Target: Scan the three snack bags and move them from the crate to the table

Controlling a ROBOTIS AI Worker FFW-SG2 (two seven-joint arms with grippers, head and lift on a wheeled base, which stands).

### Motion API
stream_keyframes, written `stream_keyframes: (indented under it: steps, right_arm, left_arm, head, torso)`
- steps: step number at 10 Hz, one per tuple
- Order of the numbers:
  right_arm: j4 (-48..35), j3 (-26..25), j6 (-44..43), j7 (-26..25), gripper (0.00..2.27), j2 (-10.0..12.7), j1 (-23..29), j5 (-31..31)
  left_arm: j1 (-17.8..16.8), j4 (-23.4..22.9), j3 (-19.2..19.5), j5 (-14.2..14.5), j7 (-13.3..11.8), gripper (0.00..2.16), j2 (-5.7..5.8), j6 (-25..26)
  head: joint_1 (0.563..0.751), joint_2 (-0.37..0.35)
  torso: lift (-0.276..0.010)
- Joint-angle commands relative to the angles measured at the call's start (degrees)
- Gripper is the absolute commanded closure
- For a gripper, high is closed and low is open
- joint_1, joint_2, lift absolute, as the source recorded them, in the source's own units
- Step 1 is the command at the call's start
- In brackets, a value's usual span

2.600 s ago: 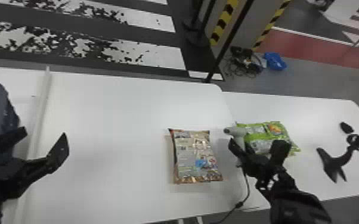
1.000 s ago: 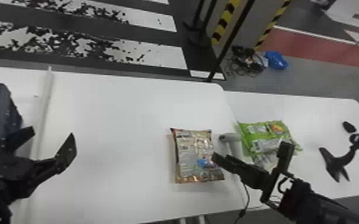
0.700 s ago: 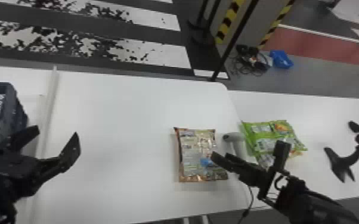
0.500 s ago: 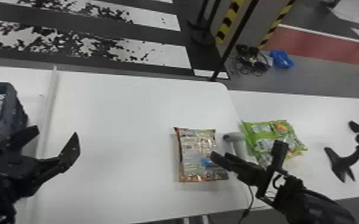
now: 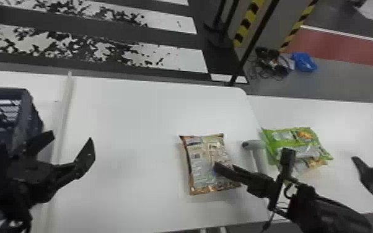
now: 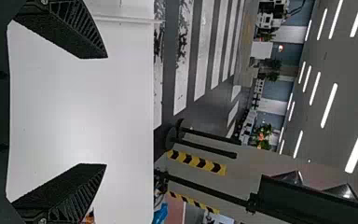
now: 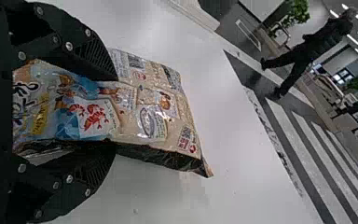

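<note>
Brown snack bag (image 5: 203, 159) lies on the surface (image 5: 127, 124) between the jaws of your closing right gripper (image 5: 252, 160); your left gripper (image 5: 72, 138), wide open and empty, is near the crate (image 5: 25, 113).

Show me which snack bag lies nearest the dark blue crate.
The brown-and-silver snack bag, lying on the table between the crate and the handheld scanner; the green snack bag lies beyond the scanner, farther right.

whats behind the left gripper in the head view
Part of the dark blue crate, a pale strip and the white table show behind the left gripper. The crate's near end is covered, so its contents can't be told.
</note>
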Motion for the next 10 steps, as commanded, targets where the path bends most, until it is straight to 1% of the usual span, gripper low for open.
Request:
stream_keyframes:
  steps: [1, 2, 3, 4, 5, 6, 7, 8, 9, 10]
  right_arm:
    - [-0.6, 0.0, 3.2, 1.4, 2.24, 0.0, -0.2, -1.7]
    - [-3.1, -0.2, 7.7, 1.8, 2.24, 0.0, 0.7, -2.9]
    - [-6.2, -0.5, 10.4, 1.8, 2.24, 0.0, 1.7, -4.2]
    - [-8.0, -2.6, 14.2, 2.1, 2.24, -0.1, 1.7, -8.3]
    - [-9.1, -6.1, 17.2, 2.0, 2.24, -0.2, 0.7, -12.9]
    - [-8.7, -10.2, 17.8, 0.3, 2.24, -0.1, -1.2, -17.7]
    - [-4.1, -14.8, 14.6, -2.3, 2.24, 0.0, -3.8, -24.3]
    - [1.7, -18.2, 9.0, -5.6, 2.24, -0.1, -6.3, -31.1]
    - [6.1, -19.9, -2.3, -9.8, 2.24, -0.1, -8.3, -32.4]
    - [11.1, -20.3, -13.5, -15.3, 2.24, -0.3, -10.0, -32.1]
  left_arm:
    - [0.1, 0.3, 0.1, 0.0, 0.1, 0.03, -0.04, 0.0]
    - [0.1, 0.6, 0.1, 0.0, 0.1, 0.03, -0.04, 0.0]
    - [0.1, 0.9, 0.1, 0.0, 0.1, 0.03, -0.12, -0.2]
    - [0.0, 0.9, 0.1, 0.0, 0.1, 0.03, -0.12, -0.2]
    - [0.0, 0.7, 0.1, 0.0, 0.1, 0.03, -0.12, 0.0]
    - [0.2, 0.3, 0.0, -0.1, 0.1, 0.03, -0.04, 0.2]
    - [0.4, 0.3, 0.0, -0.2, 0.1, 0.03, 0.05, 0.2]
    - [0.6, 0.3, 0.0, -0.4, 0.2, 0.03, 0.14, 0.2]
    - [0.7, 0.6, 0.0, -0.5, 0.4, 0.03, 0.14, 0.2]
    - [0.5, 0.9, 0.0, -0.6, 0.6, 0.03, -0.04, 0.2]
  head:
    - [0.695, -0.252]
    - [0.695, -0.239]
    - [0.695, -0.232]
    - [0.695, -0.220]
    - [0.695, -0.213]
    - [0.695, -0.212]
    - [0.695, -0.222]
    - [0.695, -0.257]
    - [0.695, -0.312]
    - [0.695, -0.350]
  torso:
    - [-0.062]
    - [-0.062]
    - [-0.062]
    - [-0.062]
    - [-0.062]
    - [-0.062]
    - [-0.062]
    - [-0.062]
    - [-0.062]
    - [-0.062]
